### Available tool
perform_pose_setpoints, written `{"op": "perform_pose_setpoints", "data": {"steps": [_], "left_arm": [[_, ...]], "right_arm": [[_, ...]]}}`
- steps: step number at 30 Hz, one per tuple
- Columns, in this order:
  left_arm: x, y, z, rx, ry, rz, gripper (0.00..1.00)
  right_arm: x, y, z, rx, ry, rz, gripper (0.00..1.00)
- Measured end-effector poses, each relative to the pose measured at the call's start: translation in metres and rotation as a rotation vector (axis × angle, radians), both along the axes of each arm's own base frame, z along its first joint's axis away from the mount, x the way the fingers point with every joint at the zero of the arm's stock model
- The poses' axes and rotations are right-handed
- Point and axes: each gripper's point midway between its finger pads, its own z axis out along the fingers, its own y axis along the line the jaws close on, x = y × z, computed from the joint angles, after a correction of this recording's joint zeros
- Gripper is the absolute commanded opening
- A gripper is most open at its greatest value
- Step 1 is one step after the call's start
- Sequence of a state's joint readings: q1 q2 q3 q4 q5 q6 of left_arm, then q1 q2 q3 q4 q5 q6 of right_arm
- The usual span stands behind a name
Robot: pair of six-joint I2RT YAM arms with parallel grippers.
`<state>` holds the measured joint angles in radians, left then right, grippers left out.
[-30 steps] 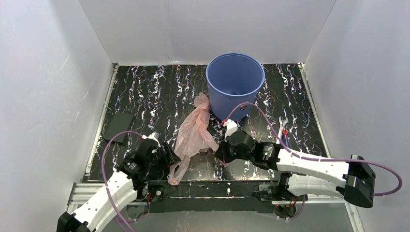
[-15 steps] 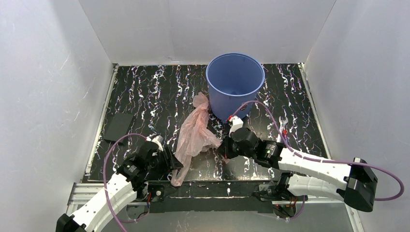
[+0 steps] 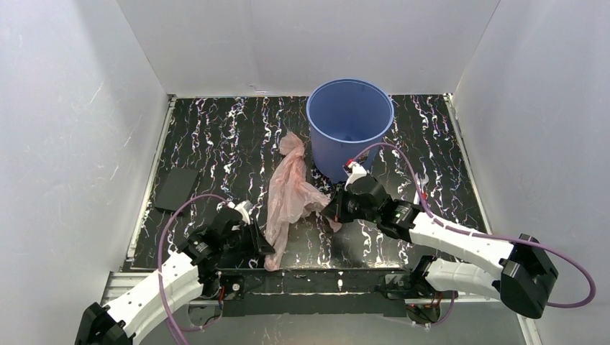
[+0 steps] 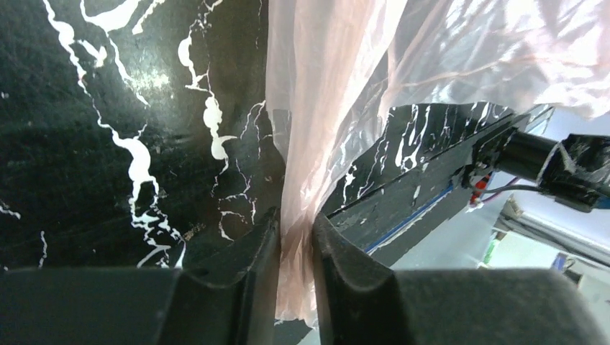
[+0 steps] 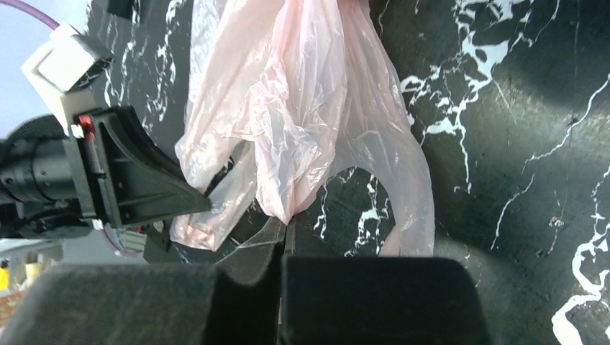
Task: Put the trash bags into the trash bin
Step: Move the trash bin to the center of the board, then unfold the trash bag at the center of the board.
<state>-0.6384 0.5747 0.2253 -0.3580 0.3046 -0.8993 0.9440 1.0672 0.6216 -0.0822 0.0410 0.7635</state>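
A thin, translucent pale-pink plastic bag (image 3: 288,194) is being held stretched over the black, white-veined table (image 3: 216,136), lying as a long crumpled strip from beside the round blue plastic bucket (image 3: 338,154) down toward the near edge. Its lower end is being pinched by the left gripper (image 3: 265,248); in the left wrist view the film (image 4: 338,72) is being squeezed in the narrow gap between the two nearly closed fingers (image 4: 244,266). A fold at the bag's right side is being gripped by the right gripper (image 3: 332,210), whose fingers (image 5: 244,266) are being pressed fully together on a pinch of film (image 5: 288,108). The bucket is being left upright at the far side of the table, open and apart from both grippers, with the bag's top end just beside its wall. A flat black rectangular pad (image 3: 176,188) is being left near the left edge.
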Motion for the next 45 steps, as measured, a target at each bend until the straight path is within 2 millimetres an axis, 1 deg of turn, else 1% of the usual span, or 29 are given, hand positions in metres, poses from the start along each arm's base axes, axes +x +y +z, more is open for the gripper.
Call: {"op": "perform_pose_setpoints", "data": {"steps": [2,4,6,9,12,15,18,22,24,27,30,32,33,34,35,36,37,38,40,42,43,45], "left_arm": [[0.002,-0.001,-0.001,0.003,0.003,0.003,0.09],[0.004,-0.001,-0.002,0.022,0.012,0.008,0.00],[0.011,-0.002,0.002,0.046,0.013,0.020,0.00],[0.027,-0.007,0.015,0.072,0.001,0.026,0.00],[0.041,-0.014,0.027,0.086,-0.022,0.027,0.00],[0.054,-0.017,0.037,0.102,-0.052,0.037,0.00],[0.062,-0.016,0.041,0.125,-0.070,0.051,0.00],[0.072,-0.015,0.044,0.167,-0.082,0.059,0.00],[0.075,-0.015,0.042,0.189,-0.076,0.057,0.00],[0.077,-0.013,0.038,0.220,-0.063,0.050,0.00],[0.076,-0.010,0.035,0.248,-0.058,0.048,0.00],[0.076,-0.005,0.034,0.270,-0.065,0.052,0.00],[0.076,-0.001,0.035,0.288,-0.069,0.059,0.00],[0.076,0.003,0.035,0.307,-0.074,0.066,0.05],[0.076,0.008,0.036,0.327,-0.081,0.075,0.17],[0.075,0.013,0.038,0.344,-0.091,0.084,0.32],[0.074,0.019,0.041,0.356,-0.103,0.097,0.41],[0.073,0.021,0.042,0.362,-0.111,0.094,0.45],[0.072,0.023,0.048,0.339,-0.137,0.108,0.50],[0.068,0.020,0.045,0.290,-0.158,0.111,0.51],[0.064,0.020,0.039,0.273,-0.151,0.110,0.51],[0.051,0.020,0.017,0.244,-0.113,0.104,0.55]], "right_arm": [[0.007,0.001,0.004,0.021,-0.010,-0.020,0.01],[0.016,0.000,0.005,0.027,-0.017,-0.046,0.01],[0.025,-0.003,0.004,0.021,-0.029,-0.081,0.01],[0.043,-0.011,0.006,-0.014,-0.078,-0.145,0.01],[0.063,-0.017,0.016,-0.049,-0.152,-0.202,0.01],[0.089,-0.024,0.026,-0.081,-0.242,-0.269,0.01],[0.106,-0.033,0.022,-0.118,-0.278,-0.312,0.01],[0.131,-0.045,0.009,-0.175,-0.297,-0.355,0.01],[0.143,-0.049,0.003,-0.195,-0.288,-0.360,0.01],[0.160,-0.055,0.004,-0.203,-0.282,-0.372,0.01],[0.167,-0.052,0.013,-0.175,-0.277,-0.349,0.01],[0.162,-0.044,0.015,-0.144,-0.262,-0.300,0.01],[0.157,-0.039,0.014,-0.128,-0.247,-0.265,0.01],[0.149,-0.035,0.013,-0.110,-0.232,-0.228,0.01],[0.140,-0.032,0.012,-0.091,-0.217,-0.192,0.01],[0.132,-0.031,0.011,-0.076,-0.204,-0.164,0.01],[0.119,-0.031,0.010,-0.062,-0.188,-0.134,0.01],[0.107,-0.032,0.010,-0.047,-0.173,-0.110,0.01],[0.084,-0.034,0.010,-0.009,-0.148,-0.072,0.01],[0.067,-0.037,0.009,0.026,-0.128,-0.053,0.01],[0.057,-0.040,0.004,0.036,-0.110,-0.047,0.01],[0.042,-0.049,-0.010,0.033,-0.065,-0.050,0.01]]}}
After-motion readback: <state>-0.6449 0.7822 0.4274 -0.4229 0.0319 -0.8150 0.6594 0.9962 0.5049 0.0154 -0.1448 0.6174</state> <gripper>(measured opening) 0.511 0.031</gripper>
